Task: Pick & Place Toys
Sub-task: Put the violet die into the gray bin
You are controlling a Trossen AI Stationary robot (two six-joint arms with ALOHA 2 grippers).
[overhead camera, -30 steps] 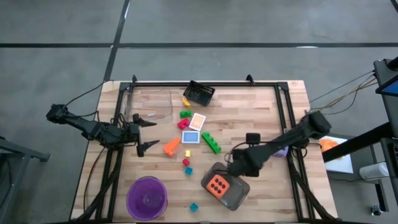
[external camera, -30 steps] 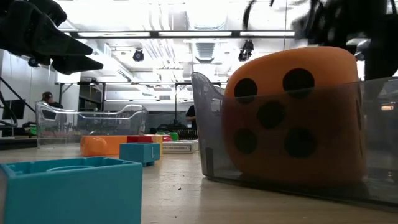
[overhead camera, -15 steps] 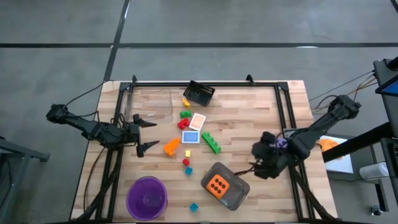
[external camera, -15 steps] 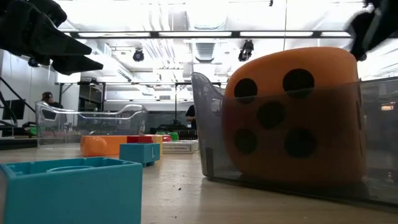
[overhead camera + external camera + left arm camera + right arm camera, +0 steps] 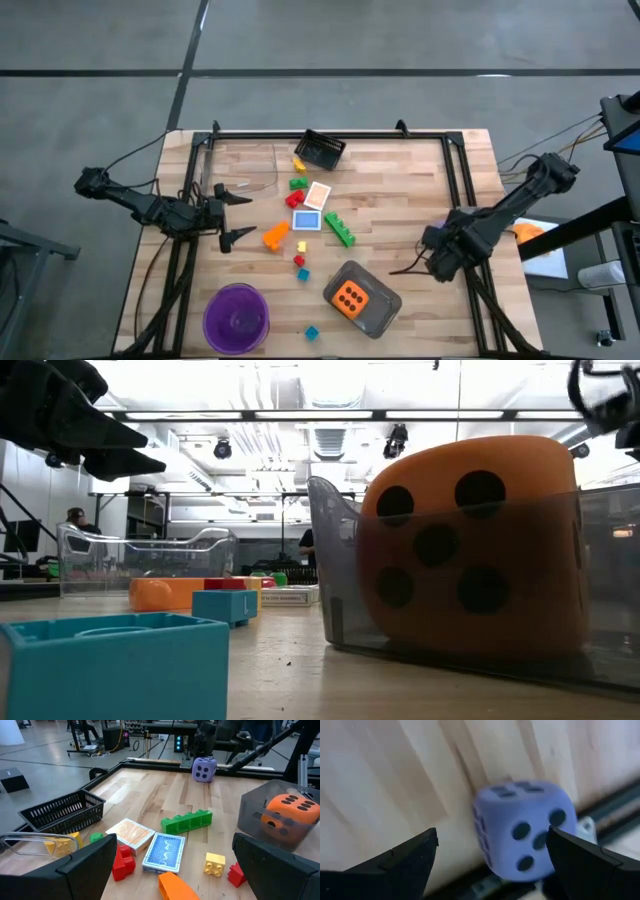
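Note:
An orange die [image 5: 349,296] with dark dots sits inside the grey tray [image 5: 378,314], near the table's front. A purple die [image 5: 522,827] rests on the wood beside the right rail, also seen far off in the left wrist view [image 5: 204,769]. My right gripper [image 5: 492,862] hangs open above it, pointing steeply down, one finger on each side, apart from it. My left gripper [image 5: 238,212] waits open at the table's left. Small blocks, a long green one [image 5: 340,229] and two cards [image 5: 313,207] lie mid-table.
A purple bowl [image 5: 237,318] stands at the near left. A black basket [image 5: 322,148] and a clear container [image 5: 30,842] sit toward the far edge. A black rail [image 5: 462,190] runs along the right side, close to the purple die.
My right gripper has swung from above the grey tray toward the table's right edge and now hangs over the purple die; its wrist has rolled on the way, and its fingers have stayed open. The orange die stays in the tray.

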